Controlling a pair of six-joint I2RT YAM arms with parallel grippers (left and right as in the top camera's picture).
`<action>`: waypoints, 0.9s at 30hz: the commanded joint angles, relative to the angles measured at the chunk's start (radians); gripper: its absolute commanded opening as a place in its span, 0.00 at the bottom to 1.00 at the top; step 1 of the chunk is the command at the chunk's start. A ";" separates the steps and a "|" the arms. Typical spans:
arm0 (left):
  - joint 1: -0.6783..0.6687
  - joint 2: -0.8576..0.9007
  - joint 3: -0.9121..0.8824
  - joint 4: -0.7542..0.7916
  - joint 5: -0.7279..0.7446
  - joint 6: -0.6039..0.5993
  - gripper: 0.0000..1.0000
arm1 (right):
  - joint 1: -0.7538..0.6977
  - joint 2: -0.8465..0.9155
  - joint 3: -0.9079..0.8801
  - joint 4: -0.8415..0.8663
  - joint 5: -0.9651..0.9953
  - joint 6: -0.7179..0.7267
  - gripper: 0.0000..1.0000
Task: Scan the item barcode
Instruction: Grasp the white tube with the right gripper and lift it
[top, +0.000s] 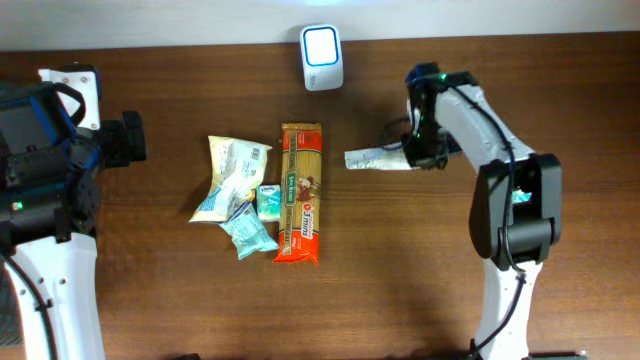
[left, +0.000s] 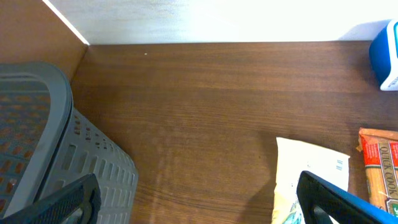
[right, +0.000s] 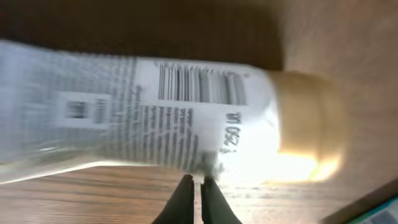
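The brown table (top: 400, 290) carries 1 loose group of packets (top: 262, 195) in its middle, and the white scanner (top: 322, 57) stands at the far edge, its lit window visible from above. The right arm (top: 510, 200) is clearly the nearer of the 2 arms to the scanner. The right gripper (top: 412, 157) is to the right of the scanner and somewhat closer to the robot. Its 2 fingers (right: 183, 199) are pressed together, and in the wrist view they appear to hold nothing, at the lower edge of the tube (top: 375, 158). The tube has its long axis across the table and sticks out from under the gripper toward the left. From the tube, the scanner lies toward the far edge and a little to the left. The barcode (right: 202, 84) is printed close to the beige cap (right: 308, 130) and faces the wrist camera. The coming move probably needs a short carry and a turn of the tube, so that the barcode meets the window. The left gripper (top: 132, 140) is wide apart and holds nothing, well apart from the tube, beside a grey basket (left: 37, 137).
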 joint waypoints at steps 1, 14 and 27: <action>0.005 -0.001 0.011 0.002 0.011 0.013 0.99 | 0.011 -0.089 0.091 0.027 -0.368 0.122 0.12; 0.005 -0.001 0.011 0.002 0.011 0.013 0.99 | 0.208 0.026 0.006 0.272 -0.270 0.536 0.57; 0.005 -0.001 0.011 0.002 0.011 0.013 0.99 | -0.011 -0.003 0.006 -0.130 -0.181 0.199 0.57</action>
